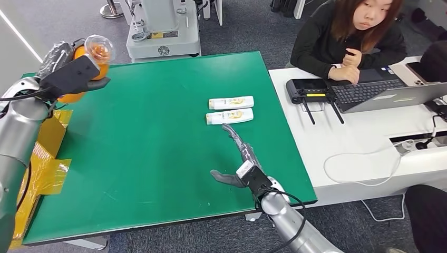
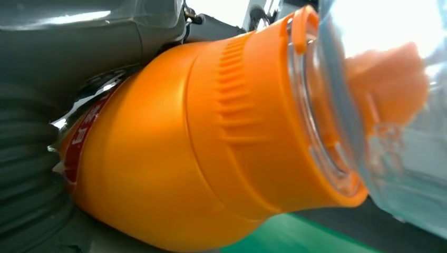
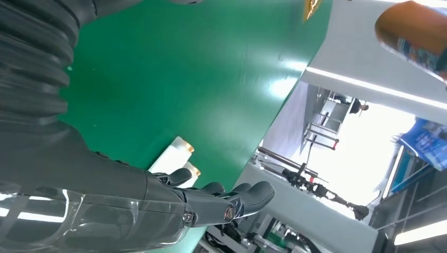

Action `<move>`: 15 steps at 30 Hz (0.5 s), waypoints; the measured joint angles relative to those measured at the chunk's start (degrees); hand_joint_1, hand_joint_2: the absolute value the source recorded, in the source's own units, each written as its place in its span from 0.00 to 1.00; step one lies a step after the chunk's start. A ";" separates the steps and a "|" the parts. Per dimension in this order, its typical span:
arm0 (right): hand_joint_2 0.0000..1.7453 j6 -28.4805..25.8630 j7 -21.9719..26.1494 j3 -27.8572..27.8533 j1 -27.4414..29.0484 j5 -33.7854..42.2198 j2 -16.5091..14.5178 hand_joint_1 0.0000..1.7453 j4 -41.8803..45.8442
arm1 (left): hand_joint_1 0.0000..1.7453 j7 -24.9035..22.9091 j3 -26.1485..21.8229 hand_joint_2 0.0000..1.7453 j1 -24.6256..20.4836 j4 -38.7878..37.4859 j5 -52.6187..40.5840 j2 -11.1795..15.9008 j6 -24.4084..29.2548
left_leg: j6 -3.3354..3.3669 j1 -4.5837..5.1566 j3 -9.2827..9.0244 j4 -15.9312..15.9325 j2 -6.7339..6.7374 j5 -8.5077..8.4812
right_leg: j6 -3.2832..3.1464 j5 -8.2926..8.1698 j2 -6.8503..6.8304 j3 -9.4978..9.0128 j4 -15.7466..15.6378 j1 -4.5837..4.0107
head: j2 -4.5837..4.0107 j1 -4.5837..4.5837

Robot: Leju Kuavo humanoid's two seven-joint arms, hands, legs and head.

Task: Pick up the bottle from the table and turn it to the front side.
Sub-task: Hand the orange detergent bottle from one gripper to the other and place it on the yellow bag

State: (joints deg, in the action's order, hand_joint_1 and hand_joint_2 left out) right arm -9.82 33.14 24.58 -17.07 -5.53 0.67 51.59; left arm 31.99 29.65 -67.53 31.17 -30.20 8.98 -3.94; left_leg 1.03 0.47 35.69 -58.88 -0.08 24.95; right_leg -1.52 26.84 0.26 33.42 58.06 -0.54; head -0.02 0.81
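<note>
An orange bottle point(image 1: 98, 51) with a clear cap is held up above the far left corner of the green table point(image 1: 147, 158) by my left hand point(image 1: 73, 77). In the left wrist view the orange bottle point(image 2: 211, 147) lies close against the hand point(image 2: 31, 174), its clear cap pointing away. My right hand point(image 1: 240, 158) hovers low over the table's right part, fingers spread, holding nothing. Its fingertips end just short of two white bottles point(image 1: 231, 102) point(image 1: 230, 116) that lie flat side by side. The right wrist view shows that hand point(image 3: 211, 203) with the white bottles point(image 3: 174, 155) beyond its fingers.
A person sits at a white desk point(image 1: 358, 132) to the right, with a laptop point(image 1: 390, 95) and a black device point(image 1: 311, 87). A box covered in yellow tape stands at the table's left edge. A white machine base point(image 1: 163, 31) stands behind the table.
</note>
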 joint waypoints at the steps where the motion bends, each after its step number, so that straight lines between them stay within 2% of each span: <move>1: 1.00 -0.03 -0.33 -0.37 0.93 -0.11 0.14 0.00 1.23 | 1.00 -0.52 0.40 1.00 -0.57 -0.41 -0.91 0.78 0.46 | 0.00 0.00 0.01 0.00 0.02 0.00 | 0.00 0.00 0.02 0.01 0.00 0.00 | 0.00 -0.01; 7: 1.00 1.94 -2.16 -3.05 5.04 0.68 0.85 0.00 9.44 | 1.00 -3.29 1.16 1.00 -3.27 -3.05 -2.71 4.27 1.57 | -0.01 -0.01 0.04 0.03 0.01 0.00 | -0.02 0.01 0.01 0.04 0.00 -0.01 | 0.00 0.00; 15: 1.00 5.71 -1.68 -8.07 9.81 5.51 1.76 0.00 20.62 | 1.00 -6.50 1.21 1.00 -3.48 -6.52 -5.19 9.42 3.65 | -0.01 0.00 0.04 0.03 0.10 0.00 | -0.02 0.01 0.09 0.05 0.01 0.00 | 0.00 0.01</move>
State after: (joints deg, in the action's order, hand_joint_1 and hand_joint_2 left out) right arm -4.11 31.46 16.52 -7.27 -0.01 2.43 72.21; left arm 25.49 30.86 -71.02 24.64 -35.39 18.40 -0.29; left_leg 1.02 0.47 35.72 -58.85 0.02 24.95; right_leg -1.54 26.85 0.35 33.47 58.07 -0.55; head -0.02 0.82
